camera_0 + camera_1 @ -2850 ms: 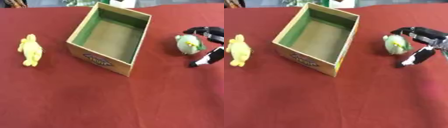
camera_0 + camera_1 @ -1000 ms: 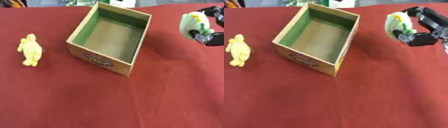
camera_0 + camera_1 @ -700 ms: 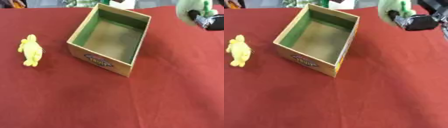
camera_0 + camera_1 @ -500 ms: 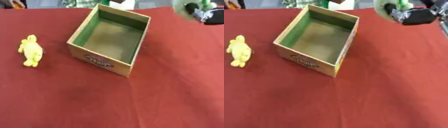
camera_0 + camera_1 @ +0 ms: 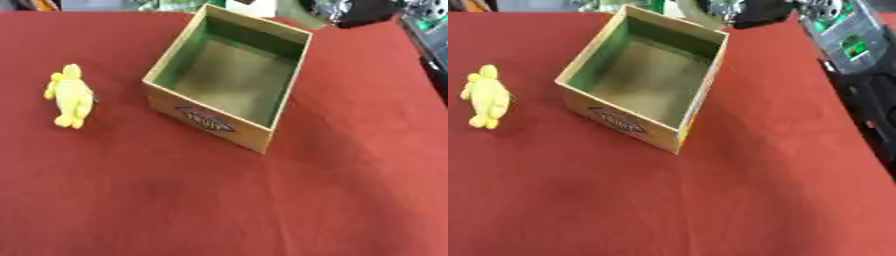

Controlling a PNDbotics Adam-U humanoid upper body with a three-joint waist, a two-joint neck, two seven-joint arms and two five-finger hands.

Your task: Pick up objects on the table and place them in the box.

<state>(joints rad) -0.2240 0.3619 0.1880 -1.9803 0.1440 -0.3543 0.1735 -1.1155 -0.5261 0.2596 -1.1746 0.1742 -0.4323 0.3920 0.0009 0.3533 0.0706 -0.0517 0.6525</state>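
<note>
A red cloth-covered surface (image 5: 350,200) is seen filling most of both views. A cardboard box (image 5: 229,80) is set on it, left of centre and towards the far side, turned askew, open at the top, green on the inner walls, with an oval label on its near wall. Nothing is seen inside it.

A yellow plush toy (image 5: 70,96) is found lying on the surface well to the left of the box, apart from it. It is small, figure-shaped, with a rounded body and short limbs. It is judged to be light, soft and yielding, not fragile and not slippery; a hold across the middle of the body is judged most secure.

A dark shape (image 5: 759,11) is noted at the far edge behind the box. It may be the right hand, but the state of its fingers cannot be told. The left hand is not seen.
</note>
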